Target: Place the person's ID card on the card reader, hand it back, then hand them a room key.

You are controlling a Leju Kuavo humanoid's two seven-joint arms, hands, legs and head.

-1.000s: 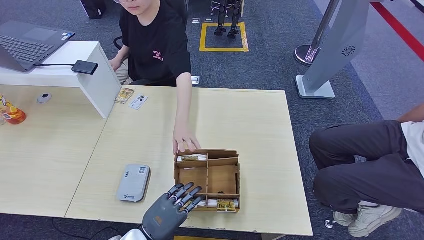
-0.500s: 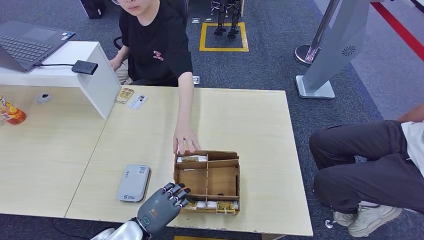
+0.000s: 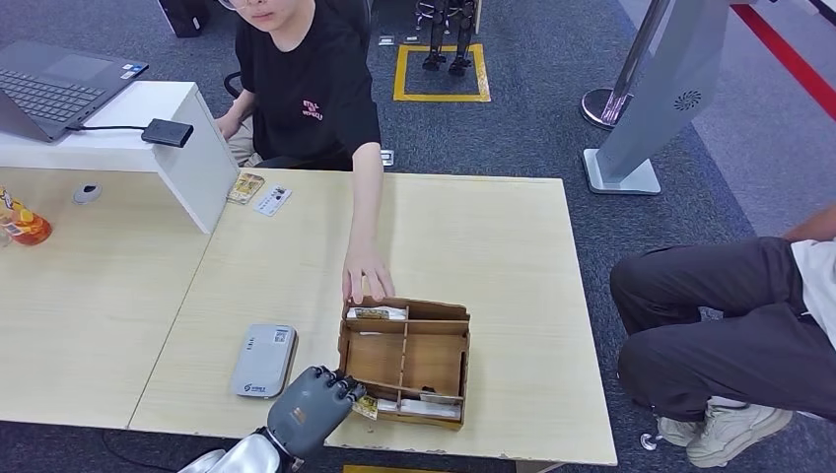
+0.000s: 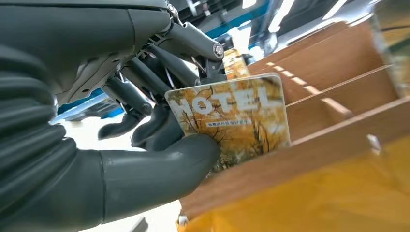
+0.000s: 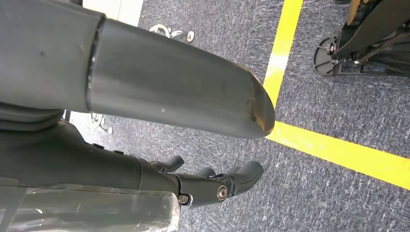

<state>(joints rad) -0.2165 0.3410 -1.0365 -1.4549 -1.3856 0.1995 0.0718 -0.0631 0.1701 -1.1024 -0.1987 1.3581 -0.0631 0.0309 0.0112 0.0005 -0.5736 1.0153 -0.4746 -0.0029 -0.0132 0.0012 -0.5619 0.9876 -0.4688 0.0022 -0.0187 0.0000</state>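
My left hand (image 3: pixel 308 406) sits at the near left corner of the wooden box (image 3: pixel 404 325) and pinches a yellow hotel room key card (image 3: pixel 366 405) between thumb and fingers. The left wrist view shows the key card (image 4: pixel 232 116), printed MOTEL, held upright just over the box's wall (image 4: pixel 309 154) by my left hand (image 4: pixel 145 164). The grey card reader (image 3: pixel 264 360) lies left of the box. A person's hand (image 3: pixel 367 281) rests on the box's far edge. My right hand (image 5: pixel 193 186) hangs over the carpet holding nothing, fingers loosely apart.
More key cards (image 3: pixel 424 405) lie in the box's near slot and far slot (image 3: pixel 375 313). Two cards (image 3: pixel 260 194) lie by a white partition (image 3: pixel 197 163). A laptop (image 3: pixel 54 84) and a black device (image 3: pixel 167 132) stand far left. A seated person's legs (image 3: pixel 720 315) are on the right.
My left hand curled its fingers around a key card and drew back toward the table's near edge. The wooden box turned and slid slightly toward me. The person's hand stayed.
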